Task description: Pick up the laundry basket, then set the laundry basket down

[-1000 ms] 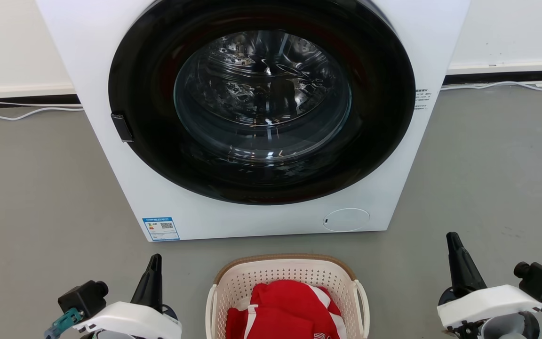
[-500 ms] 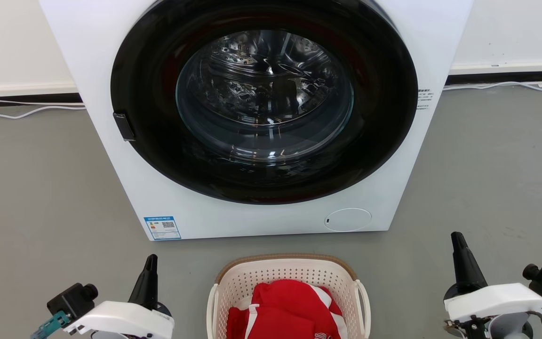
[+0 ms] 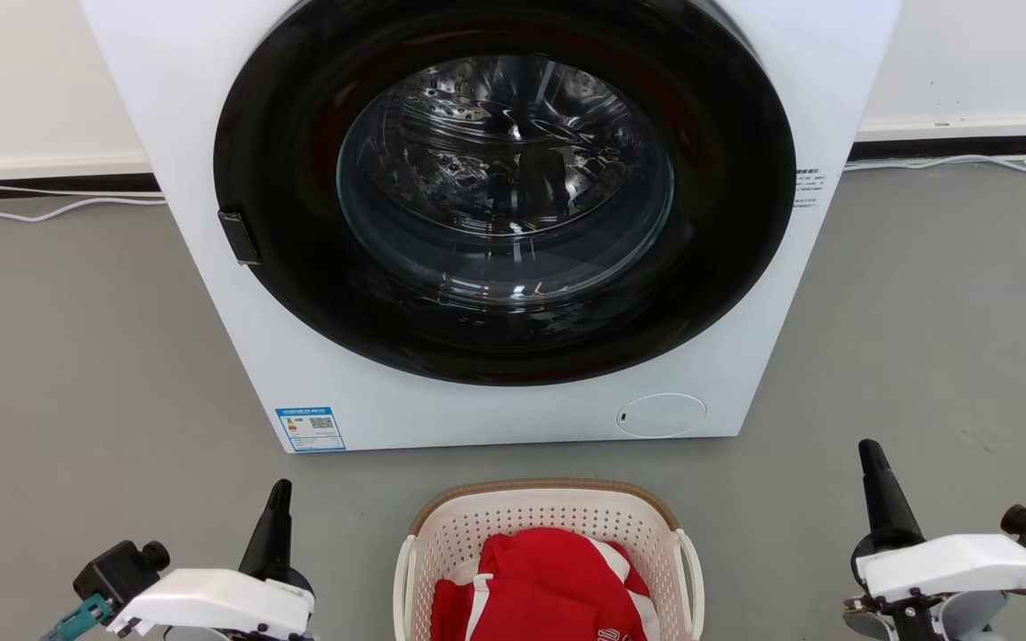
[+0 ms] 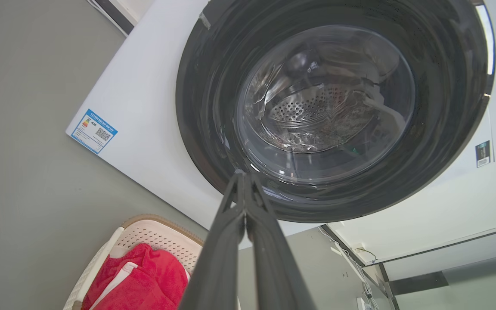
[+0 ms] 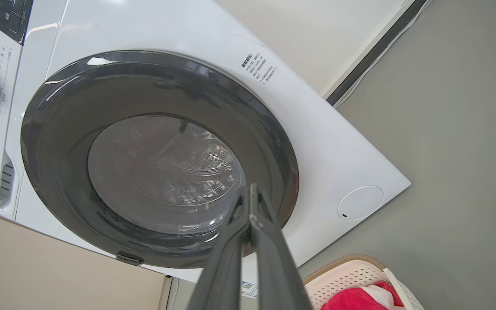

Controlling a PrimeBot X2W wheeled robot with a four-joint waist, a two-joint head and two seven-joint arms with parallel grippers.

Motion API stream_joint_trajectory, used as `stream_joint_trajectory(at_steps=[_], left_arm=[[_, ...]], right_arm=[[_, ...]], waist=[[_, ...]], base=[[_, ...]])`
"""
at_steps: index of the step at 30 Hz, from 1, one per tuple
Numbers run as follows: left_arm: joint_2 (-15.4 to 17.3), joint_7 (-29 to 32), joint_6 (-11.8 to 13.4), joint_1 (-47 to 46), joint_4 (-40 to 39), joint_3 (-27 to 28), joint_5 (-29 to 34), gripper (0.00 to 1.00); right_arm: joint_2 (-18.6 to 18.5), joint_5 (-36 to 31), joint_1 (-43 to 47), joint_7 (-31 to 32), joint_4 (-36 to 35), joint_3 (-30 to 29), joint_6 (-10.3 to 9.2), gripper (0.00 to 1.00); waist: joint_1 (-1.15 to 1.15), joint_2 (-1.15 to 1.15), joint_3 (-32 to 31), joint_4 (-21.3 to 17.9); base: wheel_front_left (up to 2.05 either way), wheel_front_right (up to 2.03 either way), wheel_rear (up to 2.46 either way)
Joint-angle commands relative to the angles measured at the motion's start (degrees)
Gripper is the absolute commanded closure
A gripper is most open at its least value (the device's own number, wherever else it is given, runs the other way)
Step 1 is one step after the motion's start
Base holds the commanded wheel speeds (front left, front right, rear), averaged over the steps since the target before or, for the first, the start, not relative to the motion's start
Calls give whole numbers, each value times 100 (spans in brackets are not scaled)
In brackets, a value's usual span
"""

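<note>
Basket [image 3: 549, 521] of perforated cream plastic

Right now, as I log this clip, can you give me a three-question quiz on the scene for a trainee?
1. True or false: the left hand grips the basket.
2. What lies in the basket? A) red cloth B) blue towels C) nothing
3. Fill in: the washer door is ___ (open or shut).

Key
1. False: the hand is shut on nothing, off to the side of the basket and apart from it.
2. A
3. shut
</note>
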Motion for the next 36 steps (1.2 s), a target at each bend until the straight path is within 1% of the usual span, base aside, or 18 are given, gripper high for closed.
stream_joint_trajectory(at_steps=[1, 36], left_arm=[[52, 41, -51, -259, -187, 126, -145, 100], [74, 648, -165, -307, -322, 451, -2370, 100]], right_arm=[[-25, 144, -195, 49, -170, 19, 22, 100], [103, 2344, -201, 643, -284, -231, 34, 100]], waist=[[0, 0, 0, 2], [0, 0, 19, 78]], base=[[0, 0, 0], [0, 0, 0]])
